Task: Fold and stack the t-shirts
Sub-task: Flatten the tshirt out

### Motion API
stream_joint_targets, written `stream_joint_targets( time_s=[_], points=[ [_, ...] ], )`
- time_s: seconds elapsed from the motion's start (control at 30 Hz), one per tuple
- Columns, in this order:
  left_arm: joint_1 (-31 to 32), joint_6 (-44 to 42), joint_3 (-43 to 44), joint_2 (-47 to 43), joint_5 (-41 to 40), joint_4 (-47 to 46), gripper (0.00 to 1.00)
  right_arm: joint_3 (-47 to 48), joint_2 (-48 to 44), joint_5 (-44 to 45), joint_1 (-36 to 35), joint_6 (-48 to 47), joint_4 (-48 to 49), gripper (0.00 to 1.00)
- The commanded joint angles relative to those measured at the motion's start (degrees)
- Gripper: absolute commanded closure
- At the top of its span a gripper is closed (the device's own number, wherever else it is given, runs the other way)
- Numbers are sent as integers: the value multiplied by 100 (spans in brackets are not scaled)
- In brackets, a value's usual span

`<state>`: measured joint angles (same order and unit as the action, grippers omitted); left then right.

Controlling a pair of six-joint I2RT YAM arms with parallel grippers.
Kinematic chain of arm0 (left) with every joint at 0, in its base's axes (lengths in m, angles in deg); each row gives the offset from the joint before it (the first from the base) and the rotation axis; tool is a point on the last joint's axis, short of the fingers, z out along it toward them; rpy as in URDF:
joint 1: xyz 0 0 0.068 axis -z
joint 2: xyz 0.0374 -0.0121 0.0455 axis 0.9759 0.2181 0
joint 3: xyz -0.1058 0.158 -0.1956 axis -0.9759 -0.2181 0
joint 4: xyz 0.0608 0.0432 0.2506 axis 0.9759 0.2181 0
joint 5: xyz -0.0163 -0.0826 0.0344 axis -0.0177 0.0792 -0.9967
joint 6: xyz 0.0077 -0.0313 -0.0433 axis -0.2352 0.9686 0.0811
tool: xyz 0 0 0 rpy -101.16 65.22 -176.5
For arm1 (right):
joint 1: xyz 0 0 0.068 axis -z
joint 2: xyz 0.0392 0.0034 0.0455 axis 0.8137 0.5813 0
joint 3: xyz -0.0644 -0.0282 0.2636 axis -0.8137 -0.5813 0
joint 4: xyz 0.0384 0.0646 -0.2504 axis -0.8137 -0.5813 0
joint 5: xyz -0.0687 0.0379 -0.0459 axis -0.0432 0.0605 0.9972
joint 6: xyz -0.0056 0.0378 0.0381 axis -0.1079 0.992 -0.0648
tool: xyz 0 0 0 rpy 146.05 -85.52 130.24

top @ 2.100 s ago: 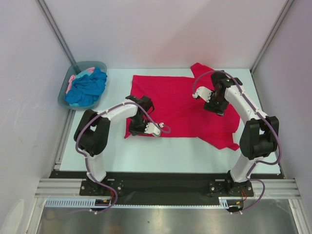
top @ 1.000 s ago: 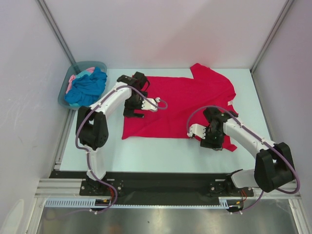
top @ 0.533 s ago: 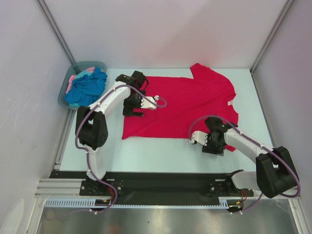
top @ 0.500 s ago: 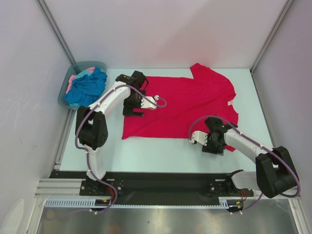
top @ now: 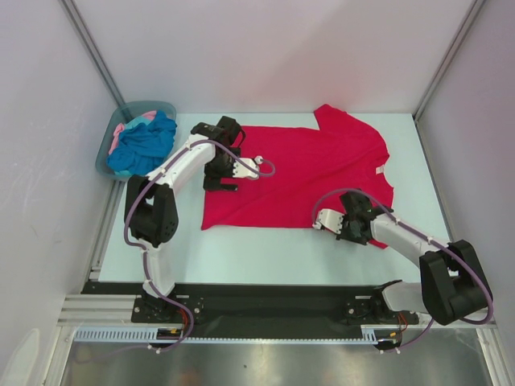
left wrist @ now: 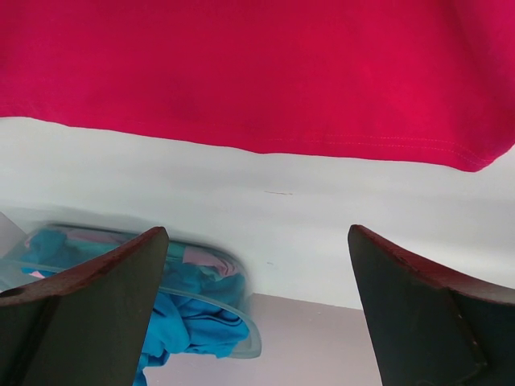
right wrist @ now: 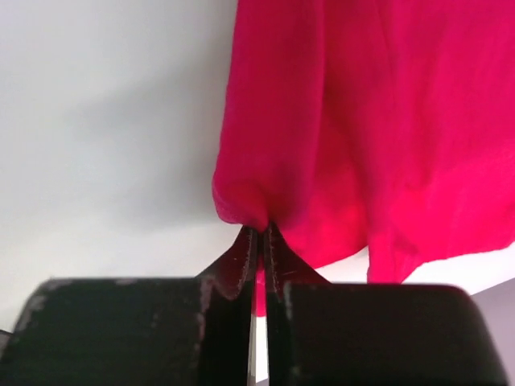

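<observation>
Red t-shirt point(top: 306, 169): spread flat on the table point(top: 273, 253).
Right gripper point(right wrist: 257, 241): jaws closed tight, pinching the shirt's near-right edge.
Left gripper point(left wrist: 257, 310): jaws wide apart, holding nothing, above the shirt's left hem.

Pale table point(top: 265, 245); crimson t-shirt point(top: 314, 173) spread on it; grey-teal tub point(top: 103, 163) at far-left corner

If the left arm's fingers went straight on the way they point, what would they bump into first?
Probably the bare table between the red shirt and the tub. The open left fingers hold nothing. Depth is hard to judge.
</observation>
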<state>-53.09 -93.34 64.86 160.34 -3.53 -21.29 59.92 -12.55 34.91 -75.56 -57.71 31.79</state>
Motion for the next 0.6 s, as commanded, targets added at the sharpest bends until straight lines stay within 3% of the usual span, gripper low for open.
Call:
stream_joint_targets(
  time_s=[0.0, 0.3, 0.57],
  points=[
    [12, 59, 41, -152, -78, -89, 0, 132, -4, 24, 45, -32, -70, 100],
    [3, -73, 164, 14, -166, -159, 0, 1940, 646, -1302, 264, -558, -2897, 100],
    [-15, -117, 322, 120, -166, -168, 0, 2101, 1121, -1593, 282, -1138, -3657, 100]
  ],
)
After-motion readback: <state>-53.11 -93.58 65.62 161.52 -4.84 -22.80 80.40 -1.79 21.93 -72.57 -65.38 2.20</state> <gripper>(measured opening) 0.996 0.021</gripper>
